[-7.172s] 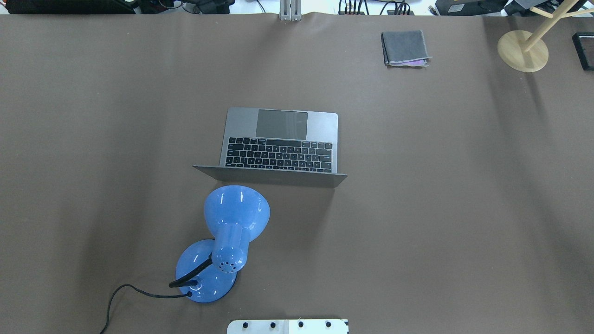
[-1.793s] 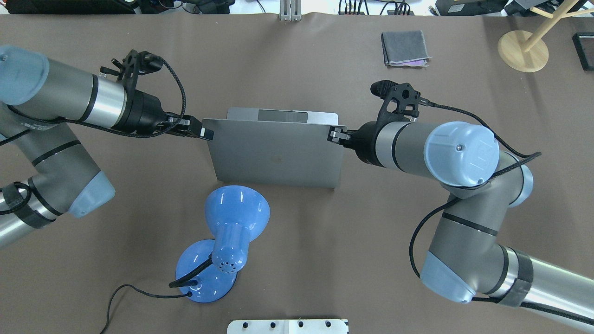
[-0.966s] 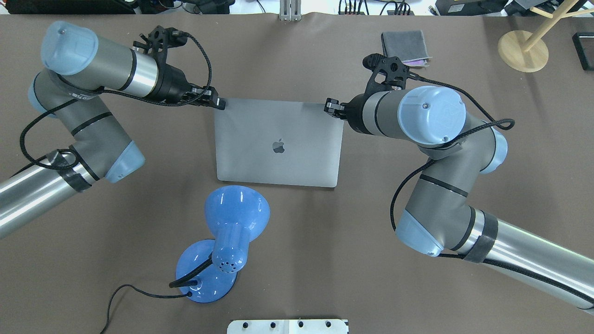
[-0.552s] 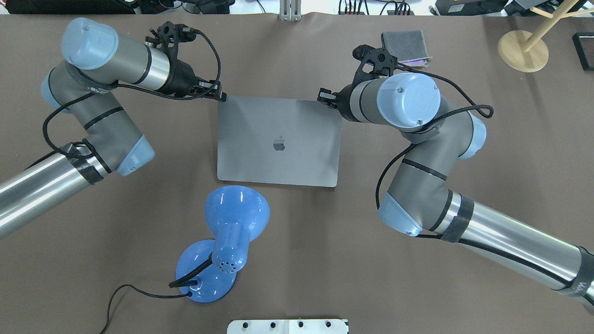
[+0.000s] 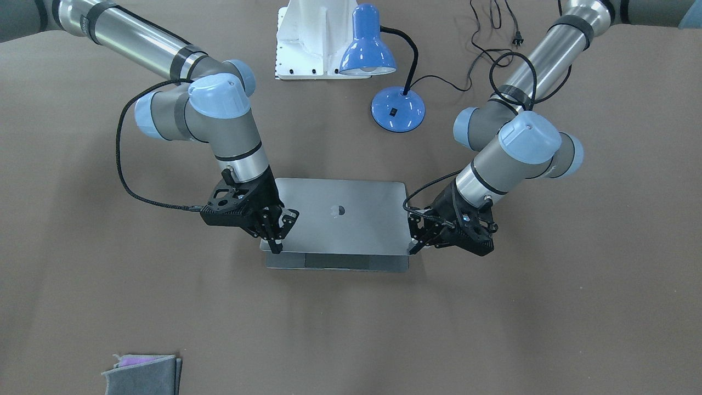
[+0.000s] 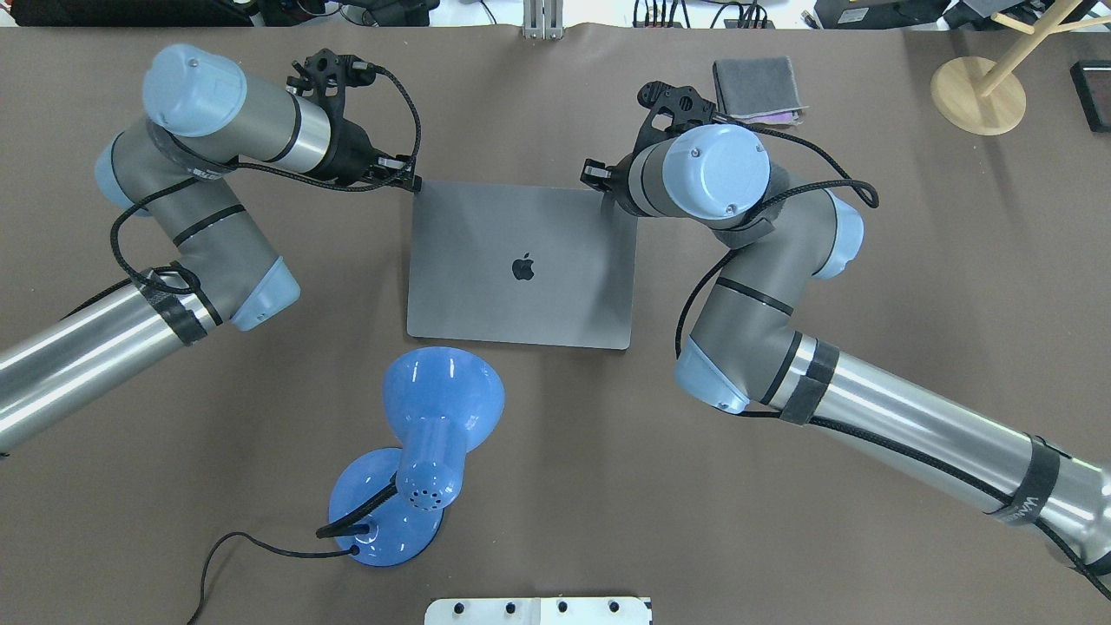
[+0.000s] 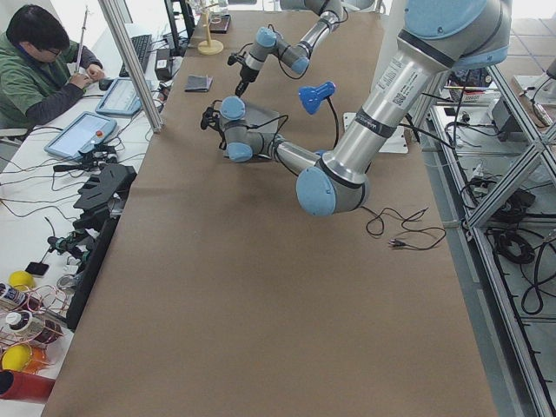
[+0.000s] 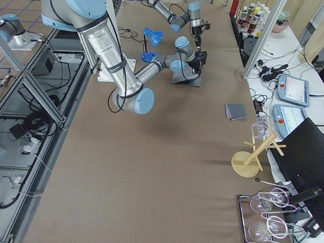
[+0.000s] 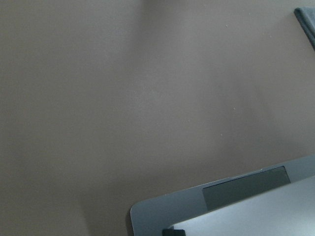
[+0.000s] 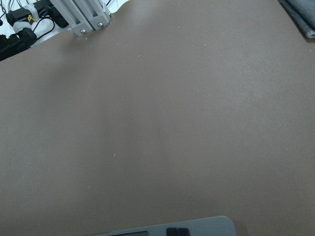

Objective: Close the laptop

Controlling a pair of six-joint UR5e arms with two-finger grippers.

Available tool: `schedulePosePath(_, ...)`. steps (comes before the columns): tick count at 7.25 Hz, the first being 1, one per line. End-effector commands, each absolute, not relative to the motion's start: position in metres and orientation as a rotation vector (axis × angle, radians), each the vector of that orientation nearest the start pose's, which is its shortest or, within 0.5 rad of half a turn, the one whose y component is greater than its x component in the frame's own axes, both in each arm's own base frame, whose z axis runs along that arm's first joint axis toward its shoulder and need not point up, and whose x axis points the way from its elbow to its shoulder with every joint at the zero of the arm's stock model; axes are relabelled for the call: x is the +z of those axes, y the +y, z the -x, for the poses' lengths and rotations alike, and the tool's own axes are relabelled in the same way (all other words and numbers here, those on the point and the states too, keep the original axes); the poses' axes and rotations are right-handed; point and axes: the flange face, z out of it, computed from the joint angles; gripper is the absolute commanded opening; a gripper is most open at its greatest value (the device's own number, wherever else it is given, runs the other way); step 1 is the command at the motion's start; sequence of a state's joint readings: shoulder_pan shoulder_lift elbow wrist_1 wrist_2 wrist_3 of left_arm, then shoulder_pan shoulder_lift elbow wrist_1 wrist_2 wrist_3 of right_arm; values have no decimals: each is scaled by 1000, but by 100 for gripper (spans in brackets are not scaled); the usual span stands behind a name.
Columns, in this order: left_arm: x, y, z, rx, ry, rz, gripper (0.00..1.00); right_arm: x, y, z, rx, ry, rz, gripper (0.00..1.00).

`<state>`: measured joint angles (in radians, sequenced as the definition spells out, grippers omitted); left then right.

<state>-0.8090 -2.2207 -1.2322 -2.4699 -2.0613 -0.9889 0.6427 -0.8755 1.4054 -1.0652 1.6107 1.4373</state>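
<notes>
Laptop [image 6: 521,265] lying on counter [image 6: 955,260], lid nearly down. Left claw [image 5: 412,248] & right claw [image 5: 276,246] both pinched narrow, empty, pressing lid's front corners.

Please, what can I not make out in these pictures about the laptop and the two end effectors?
The laptop: keys and screen hidden under its lowered lid in every view.
Left end effector and right end effector: both shut, though small and dark in overhead and front-facing views.
Grey cloth: cut off by the front-facing view's bottom edge.
</notes>
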Motion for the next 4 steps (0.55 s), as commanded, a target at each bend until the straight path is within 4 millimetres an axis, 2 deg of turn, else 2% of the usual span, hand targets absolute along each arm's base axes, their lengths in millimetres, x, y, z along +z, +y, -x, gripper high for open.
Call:
schedulePosePath(1,334,-597,-476,93,1135,-439,0,273,-557,536,443,-939,-345,0)
schedulePosePath(4,338,-591,-484,103,1127,-437,0,280,-547,550,424,-927,-336,0)
